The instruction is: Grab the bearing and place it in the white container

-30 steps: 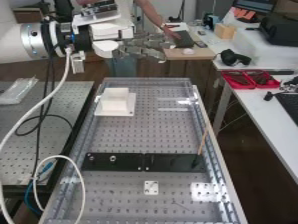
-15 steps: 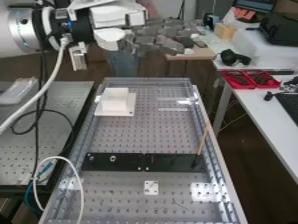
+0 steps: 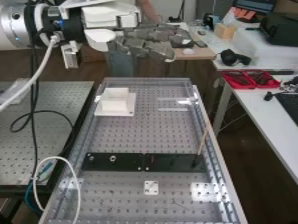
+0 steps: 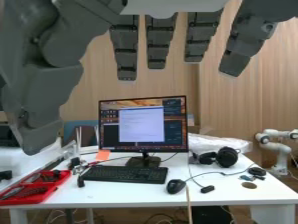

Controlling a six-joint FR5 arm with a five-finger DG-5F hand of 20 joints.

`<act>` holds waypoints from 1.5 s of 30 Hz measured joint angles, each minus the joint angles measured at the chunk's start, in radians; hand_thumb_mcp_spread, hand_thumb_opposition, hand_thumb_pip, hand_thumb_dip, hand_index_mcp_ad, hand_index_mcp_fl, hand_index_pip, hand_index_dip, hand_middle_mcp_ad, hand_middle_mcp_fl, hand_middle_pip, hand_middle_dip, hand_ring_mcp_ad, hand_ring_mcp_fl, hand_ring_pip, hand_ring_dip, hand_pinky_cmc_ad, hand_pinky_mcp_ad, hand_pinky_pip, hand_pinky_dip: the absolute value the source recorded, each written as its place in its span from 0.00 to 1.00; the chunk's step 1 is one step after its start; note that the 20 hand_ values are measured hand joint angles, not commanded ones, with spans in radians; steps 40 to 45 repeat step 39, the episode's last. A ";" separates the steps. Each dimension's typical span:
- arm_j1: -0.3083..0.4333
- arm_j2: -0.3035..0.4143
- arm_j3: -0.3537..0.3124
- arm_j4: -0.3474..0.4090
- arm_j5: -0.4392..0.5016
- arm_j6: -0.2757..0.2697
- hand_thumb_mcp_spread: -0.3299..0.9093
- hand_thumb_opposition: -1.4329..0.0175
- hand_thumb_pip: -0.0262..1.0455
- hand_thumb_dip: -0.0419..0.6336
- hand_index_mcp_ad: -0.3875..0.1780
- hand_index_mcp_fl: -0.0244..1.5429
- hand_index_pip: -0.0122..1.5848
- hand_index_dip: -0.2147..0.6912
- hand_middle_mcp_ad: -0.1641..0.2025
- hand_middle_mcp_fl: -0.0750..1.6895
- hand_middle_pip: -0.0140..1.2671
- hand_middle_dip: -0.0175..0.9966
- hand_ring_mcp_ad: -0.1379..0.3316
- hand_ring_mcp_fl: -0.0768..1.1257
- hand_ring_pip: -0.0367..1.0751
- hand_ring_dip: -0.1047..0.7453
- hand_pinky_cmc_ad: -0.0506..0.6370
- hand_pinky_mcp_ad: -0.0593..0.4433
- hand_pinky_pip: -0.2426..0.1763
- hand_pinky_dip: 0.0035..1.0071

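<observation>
My hand [image 3: 148,45], fingers straight and apart, hangs higher than the white container [image 3: 116,100] (slightly drawn back from before).

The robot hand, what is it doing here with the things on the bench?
Nothing is held right now: the hand is up high, near the bench's far end, with its fingers open. A small ring, probably the bearing, lies on the black plate; the white container stands farther along.
</observation>
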 joint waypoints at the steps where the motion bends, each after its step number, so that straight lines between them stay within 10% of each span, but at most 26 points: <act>1: 0.002 0.001 0.000 -0.004 0.001 -0.003 0.57 0.51 0.34 0.28 0.53 0.17 0.07 0.64 0.51 0.06 0.12 0.22 0.60 0.06 0.12 0.19 0.65 0.71 0.37 0.29; 45: 0.031 0.044 0.017 -0.043 0.021 -0.013 0.56 0.51 0.34 0.26 0.53 0.09 0.07 0.58 0.51 0.07 0.12 0.22 0.60 0.06 0.12 0.19 0.65 0.71 0.37 0.29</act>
